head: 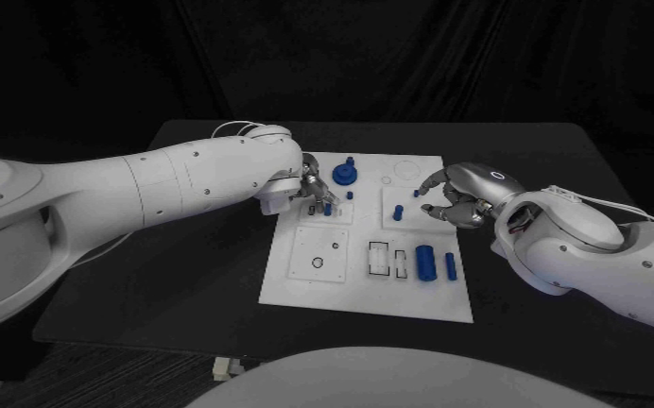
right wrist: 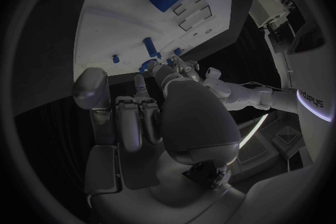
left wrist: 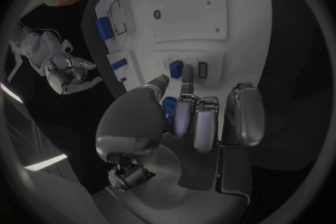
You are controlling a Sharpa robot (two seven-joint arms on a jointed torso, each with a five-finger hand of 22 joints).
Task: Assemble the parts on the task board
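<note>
On the black worktop [head: 191, 266], both silver hands worked over the flat white task board [head: 366, 285].
The left hand [head: 308, 189] hovered at the board's far-left corner, fingers reaching down beside a small blue part [head: 329, 208] standing in a raised block; it was not holding that part. The right hand [head: 456, 196] curled at the board's right edge, near a short blue peg [head: 398, 212], its grip unclear. Two blue cylinders [head: 426, 263] lay near the board's near-right corner.

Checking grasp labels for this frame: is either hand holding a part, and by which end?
The left hand holds nothing over the task board. Whether the right hand holds anything cannot be told.
</note>
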